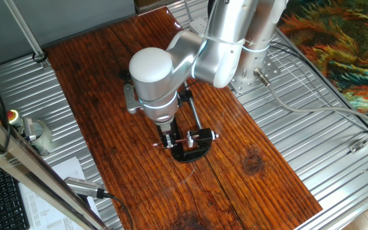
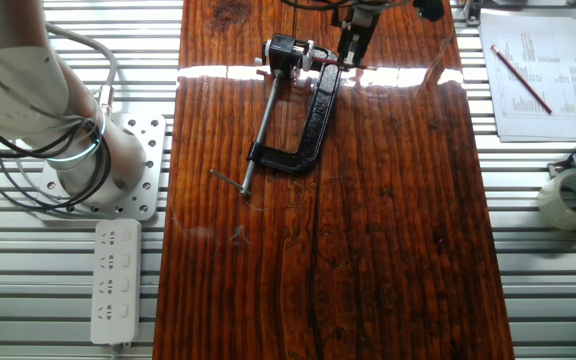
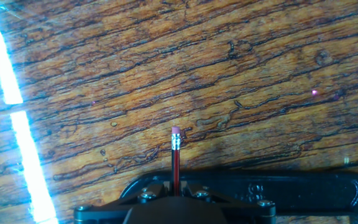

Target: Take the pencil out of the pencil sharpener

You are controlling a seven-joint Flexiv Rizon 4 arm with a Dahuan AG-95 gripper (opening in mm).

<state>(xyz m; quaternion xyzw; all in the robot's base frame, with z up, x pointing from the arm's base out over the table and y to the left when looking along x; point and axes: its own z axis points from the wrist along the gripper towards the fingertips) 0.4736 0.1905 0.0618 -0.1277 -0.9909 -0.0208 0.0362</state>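
Note:
The pencil (image 3: pixel 176 158) is a thin red stick with a pink eraser tip, pointing away from the hand over the wooden board. My gripper (image 3: pixel 176 186) is shut on its shaft, one finger tight against each side. In one fixed view the gripper (image 1: pixel 168 139) stands upright over the pencil (image 1: pixel 183 140), which runs level to the pencil sharpener (image 1: pixel 203 135), a small black block with a silvery end held in the black C-clamp (image 1: pixel 190 153). In the other fixed view the pencil (image 2: pixel 336 65) lies between the sharpener (image 2: pixel 286 54) and the gripper (image 2: pixel 352 50). I cannot tell how deep its tip sits.
The C-clamp (image 2: pixel 313 120) lies flat on the wooden board (image 2: pixel 388 230), its grey screw rod (image 2: pixel 260 125) reaching toward the robot base. A paper sheet with another red pencil (image 2: pixel 524 82), a tape roll (image 2: pixel 573 198) and a power strip (image 2: pixel 115 280) lie off the board.

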